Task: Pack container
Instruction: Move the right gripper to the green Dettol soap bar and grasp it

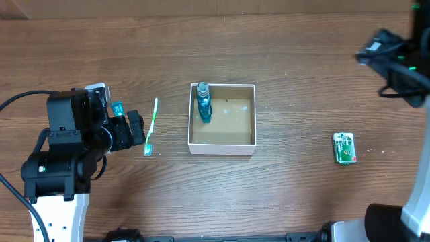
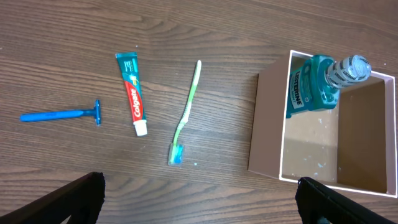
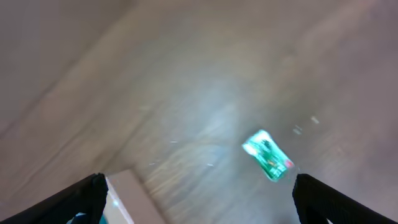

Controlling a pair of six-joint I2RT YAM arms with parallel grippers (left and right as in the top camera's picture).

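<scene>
**Container.** The container (image 1: 222,150) is seen at the middle of the bench (image 1: 295,202), sitting flat with its open side up. A blue mouthwash bottle (image 1: 203,103) lies inside, against the wall nearest the left arm and toward the far corner. In the left wrist view the bottle's cap (image 2: 349,67) is seen pointing over the rim.

**Left gripper.** The left gripper (image 1: 136,128) is held over the bench on the container's left, apart from it. The jaws are spread wide and released. A green toothbrush (image 1: 152,124) lies on the bench between this gripper and the container, just beside the gripper and touching neither. In the left wrist view a toothpaste tube (image 2: 132,93) and a blue razor (image 2: 62,115) are noted further left of the toothbrush, each lying separately.

**Right gripper.** The right gripper (image 3: 196,199) is raised at the far right of the bench, well apart from the container. Its jaws are likewise spread and released. A small green packet (image 3: 267,155) lies on the bench beneath it. Only a corner of the container is caught at the lower left of the right wrist view, and that view is blurred.
</scene>
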